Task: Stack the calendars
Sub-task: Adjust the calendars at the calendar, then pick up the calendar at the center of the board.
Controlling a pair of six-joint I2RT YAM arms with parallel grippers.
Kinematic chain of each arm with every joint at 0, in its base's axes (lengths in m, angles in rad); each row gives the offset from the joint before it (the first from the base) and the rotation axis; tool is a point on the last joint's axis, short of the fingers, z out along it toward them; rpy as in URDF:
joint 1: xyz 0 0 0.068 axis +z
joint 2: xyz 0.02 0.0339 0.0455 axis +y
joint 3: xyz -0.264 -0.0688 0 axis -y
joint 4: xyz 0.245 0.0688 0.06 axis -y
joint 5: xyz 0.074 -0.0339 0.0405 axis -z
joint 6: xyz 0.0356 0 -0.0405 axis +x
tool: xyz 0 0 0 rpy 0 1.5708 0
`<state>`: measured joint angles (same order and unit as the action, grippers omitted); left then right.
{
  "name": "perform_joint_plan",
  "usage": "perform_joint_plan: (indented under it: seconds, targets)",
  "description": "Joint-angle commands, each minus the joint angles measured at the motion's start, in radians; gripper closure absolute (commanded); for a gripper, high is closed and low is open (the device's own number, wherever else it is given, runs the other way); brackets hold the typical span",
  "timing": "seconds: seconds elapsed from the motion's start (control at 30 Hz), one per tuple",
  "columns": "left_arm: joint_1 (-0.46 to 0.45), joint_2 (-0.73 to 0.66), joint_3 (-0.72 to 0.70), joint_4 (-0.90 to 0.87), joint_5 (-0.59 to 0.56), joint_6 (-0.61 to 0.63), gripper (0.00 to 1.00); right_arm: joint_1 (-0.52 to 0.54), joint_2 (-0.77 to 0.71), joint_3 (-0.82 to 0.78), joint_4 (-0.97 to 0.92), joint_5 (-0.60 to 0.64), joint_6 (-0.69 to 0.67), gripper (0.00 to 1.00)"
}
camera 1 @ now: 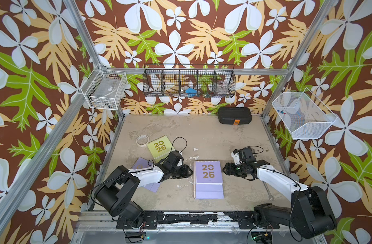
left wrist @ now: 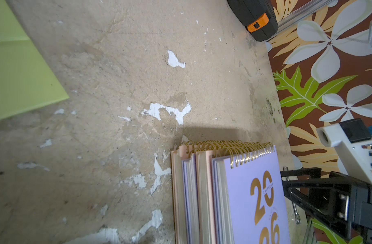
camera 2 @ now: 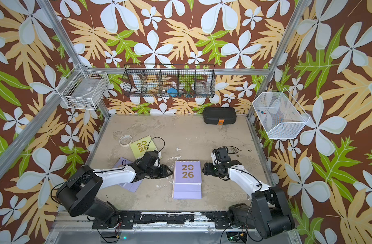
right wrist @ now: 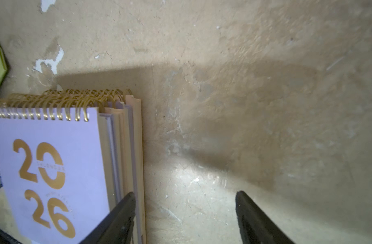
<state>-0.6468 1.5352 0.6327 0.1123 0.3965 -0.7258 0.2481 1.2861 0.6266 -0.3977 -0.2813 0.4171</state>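
Both top views: calendar stack (camera 1: 208,176), lilac cover up, sits mid-table (camera 1: 202,135) between the grippers. The left gripper (camera 1: 191,172) is just beside one edge, can't tell if spread or clamped. The right gripper (camera 1: 224,169) is just off the opposite edge. The lime green calendar (camera 1: 159,147) and lone lilac calendar (camera 1: 138,163) lie apart from the stack.
Left wrist: calendar stack (left wrist: 233,190) shows pink and lilac layers, own fingers out of frame.
Right wrist: fingers (right wrist: 126,211) spread, bare table between, gripping nothing.

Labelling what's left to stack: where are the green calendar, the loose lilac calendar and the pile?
green calendar (camera 1: 159,149): a top view, cover middle.
loose lilac calendar (camera 1: 152,187): a top view, bare near corner.
pile (camera 1: 208,174): a top view, top lilac cover.
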Motion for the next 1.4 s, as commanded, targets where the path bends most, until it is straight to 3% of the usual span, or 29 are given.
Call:
perform_joint_plan:
  seconds: [0.0, 0.57, 0.8, 1.03, 1.37]
  targets:
    - [-0.004, 0.008, 0.007, -0.013, -0.008, 0.012, 0.57, 0.013, 0.012, 0.005, -0.013, 0.017, -0.009, 0.24]
    - [-0.008, 0.029, 0.021, -0.010, -0.006, 0.007, 0.57, 0.015, 0.019, -0.011, 0.031, -0.108, 0.009, 0.25]
    - [0.007, -0.016, 0.060, -0.095, -0.081, 0.053, 0.57, -0.003, -0.019, 0.062, -0.047, 0.042, -0.017, 0.25]
    - [0.209, -0.127, 0.097, -0.224, -0.137, 0.106, 0.59, 0.031, 0.017, 0.224, -0.071, 0.022, -0.014, 0.24]
    - [0.546, -0.127, 0.160, -0.285, -0.077, 0.180, 0.55, 0.152, 0.266, 0.503, -0.021, -0.104, 0.028, 0.24]
